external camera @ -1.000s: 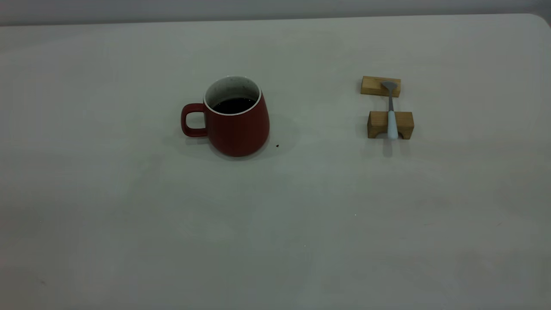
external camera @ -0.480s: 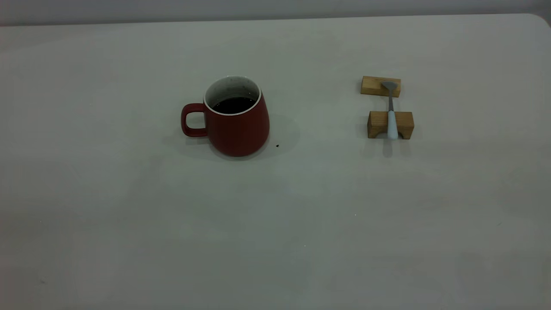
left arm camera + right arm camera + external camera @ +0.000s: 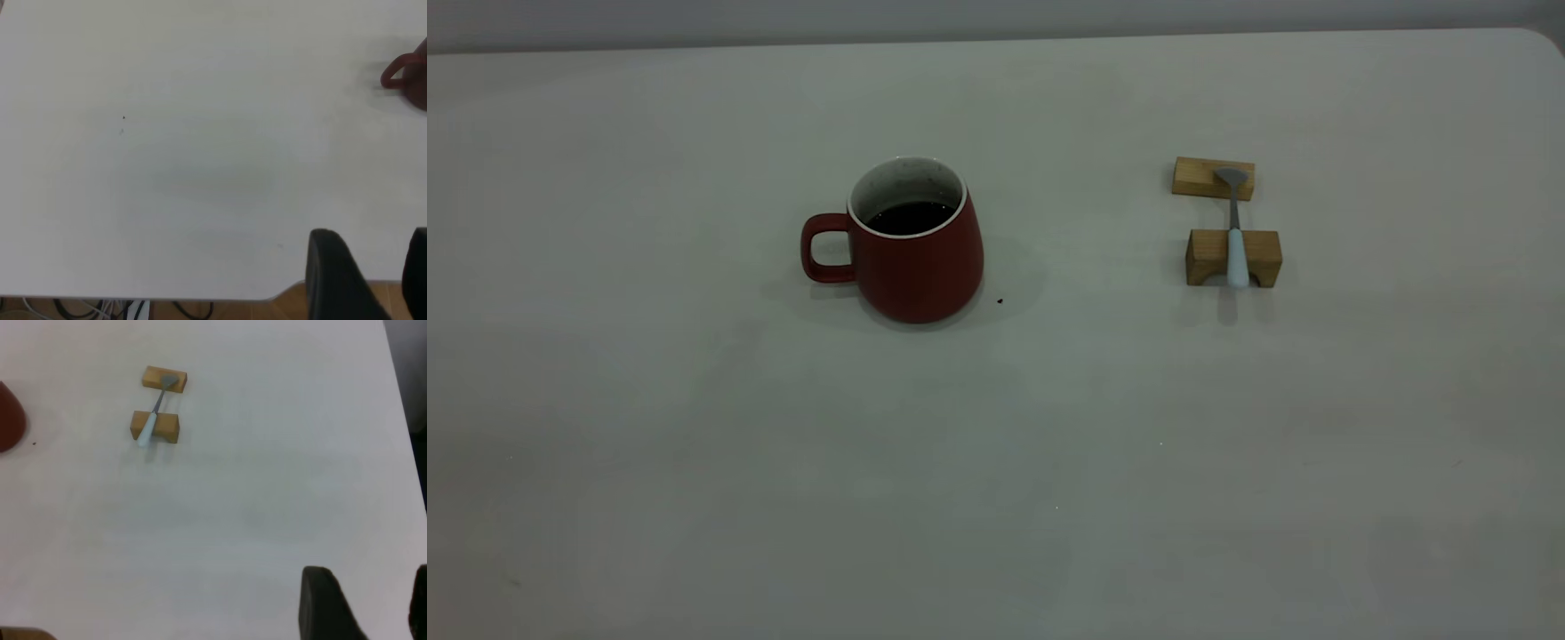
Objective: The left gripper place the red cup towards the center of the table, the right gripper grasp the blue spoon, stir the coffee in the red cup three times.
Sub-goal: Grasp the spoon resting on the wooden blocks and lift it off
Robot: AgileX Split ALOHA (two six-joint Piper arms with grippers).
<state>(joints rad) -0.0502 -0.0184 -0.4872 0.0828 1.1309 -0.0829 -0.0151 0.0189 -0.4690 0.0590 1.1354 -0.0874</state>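
Note:
The red cup (image 3: pixel 921 267) stands upright on the table (image 3: pixel 996 462), a little left of centre, with its handle pointing left. Dark coffee (image 3: pixel 910 217) fills it partway. The blue spoon (image 3: pixel 1236 242) lies across two wooden blocks to the cup's right. Neither arm shows in the exterior view. My left gripper (image 3: pixel 373 270) is open over the table's near edge, far from the cup (image 3: pixel 404 75), with nothing between its fingers. My right gripper (image 3: pixel 370 603) is open and empty too, well short of the spoon (image 3: pixel 153 422). A sliver of the cup (image 3: pixel 9 417) shows there.
The spoon's bowl rests on a flat wooden block (image 3: pixel 1197 176) and its handle on a notched block (image 3: pixel 1209 256). A dark crumb (image 3: pixel 1000 301) lies just right of the cup's base. Floor and cables (image 3: pixel 100 308) show beyond the table edge in the left wrist view.

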